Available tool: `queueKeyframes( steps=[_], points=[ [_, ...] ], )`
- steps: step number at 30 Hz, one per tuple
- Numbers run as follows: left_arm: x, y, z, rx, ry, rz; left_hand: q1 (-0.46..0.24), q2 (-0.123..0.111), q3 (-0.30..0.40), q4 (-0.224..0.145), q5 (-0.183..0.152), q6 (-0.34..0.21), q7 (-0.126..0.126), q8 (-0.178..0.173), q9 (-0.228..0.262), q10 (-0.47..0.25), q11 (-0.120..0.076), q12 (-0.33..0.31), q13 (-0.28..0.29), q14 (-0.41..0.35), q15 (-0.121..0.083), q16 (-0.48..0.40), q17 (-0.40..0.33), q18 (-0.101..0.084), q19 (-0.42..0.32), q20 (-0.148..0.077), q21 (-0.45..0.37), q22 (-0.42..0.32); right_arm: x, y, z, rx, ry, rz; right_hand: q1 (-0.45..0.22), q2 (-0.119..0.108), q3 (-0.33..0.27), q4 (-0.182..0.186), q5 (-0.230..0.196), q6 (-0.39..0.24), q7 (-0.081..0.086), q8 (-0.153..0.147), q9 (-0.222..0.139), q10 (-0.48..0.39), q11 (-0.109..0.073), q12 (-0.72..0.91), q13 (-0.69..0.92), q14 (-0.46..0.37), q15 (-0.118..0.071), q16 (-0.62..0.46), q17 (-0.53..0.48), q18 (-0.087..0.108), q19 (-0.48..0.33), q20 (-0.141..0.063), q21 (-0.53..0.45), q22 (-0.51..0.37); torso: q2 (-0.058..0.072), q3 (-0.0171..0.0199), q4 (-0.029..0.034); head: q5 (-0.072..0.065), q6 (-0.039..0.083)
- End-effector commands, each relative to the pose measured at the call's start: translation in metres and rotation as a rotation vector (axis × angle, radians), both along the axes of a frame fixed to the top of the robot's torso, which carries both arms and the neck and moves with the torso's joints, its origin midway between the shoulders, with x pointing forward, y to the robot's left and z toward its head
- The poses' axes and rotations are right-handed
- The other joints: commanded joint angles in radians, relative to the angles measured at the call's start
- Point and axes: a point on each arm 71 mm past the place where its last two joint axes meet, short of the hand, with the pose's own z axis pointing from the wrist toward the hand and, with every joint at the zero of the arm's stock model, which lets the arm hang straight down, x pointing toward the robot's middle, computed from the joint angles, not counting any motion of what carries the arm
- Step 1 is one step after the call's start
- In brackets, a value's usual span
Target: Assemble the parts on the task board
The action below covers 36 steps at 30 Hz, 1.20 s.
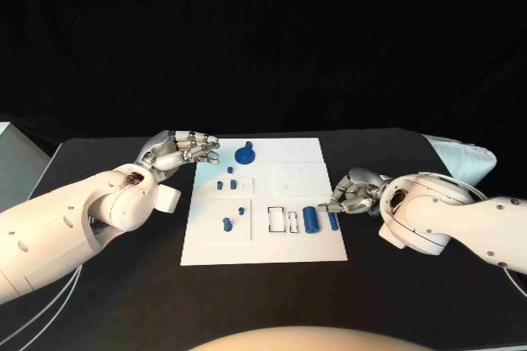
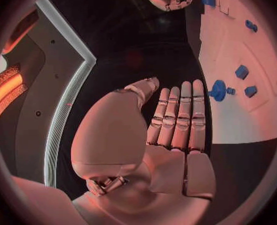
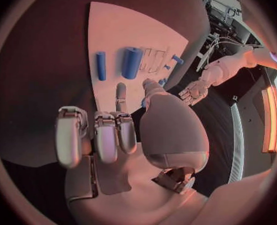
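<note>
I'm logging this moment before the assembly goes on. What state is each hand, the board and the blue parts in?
left hand: partly open, fingers together, holding nothing, beside the board's far left corner
right hand: fingers curled at the board's right edge, holding nothing
task board: flat on the table
thick blue cylinder: lying on the board
round blue part: on the board's far end, untouched

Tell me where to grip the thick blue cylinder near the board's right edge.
Grip the thick cylinder across its middle, from above with the right hand. It lies flat on the board, and a thinner rod lies close beside it, so a low side approach looks crowded.
</note>
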Motion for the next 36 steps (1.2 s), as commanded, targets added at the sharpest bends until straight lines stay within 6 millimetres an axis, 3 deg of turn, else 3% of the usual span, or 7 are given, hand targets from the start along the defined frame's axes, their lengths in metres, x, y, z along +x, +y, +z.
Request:
queueKeyframes(
  steps=[1,36],
  points=[
    [-0.001,-0.002,0.001,-0.013,-0.002,-0.013,0.004,0.007,-0.005,0.001,-0.002,0.000,0.006,-0.004,-0.002,-0.002,0.000,-0.003,0.001,-0.007,0.001,-0.003,0.001,0.010,0.004,0.003,-0.005,-0.001,-0.003,0.002,-0.009,-0.056,0.055,-0.028,-0.002,0.005,-0.008,0.000,0.006,-0.008,0.001,-0.001,0.002,0.102,-0.001,0.006,0.259,0.098,-0.005,0.006,0.242,-0.011,0.070,-0.005,0.006,0.172,0.002,-0.0009,0.0021,-0.005,0.000],
    [-0.001,0.000,0.000,-0.009,0.004,-0.012,0.003,0.007,-0.006,0.002,-0.002,0.000,0.006,-0.005,-0.002,-0.002,0.000,-0.003,0.001,-0.007,0.001,-0.004,0.003,0.010,0.004,0.004,-0.006,-0.002,-0.001,0.035,-0.040,-0.099,0.069,0.004,-0.051,0.024,-0.120,0.002,-0.022,-0.009,0.000,0.011,0.036,0.091,-0.001,-0.010,0.245,0.099,-0.003,0.007,0.247,-0.012,0.070,-0.002,0.013,0.181,0.004,-0.0012,0.0013,0.002,-0.018]
  ],
)
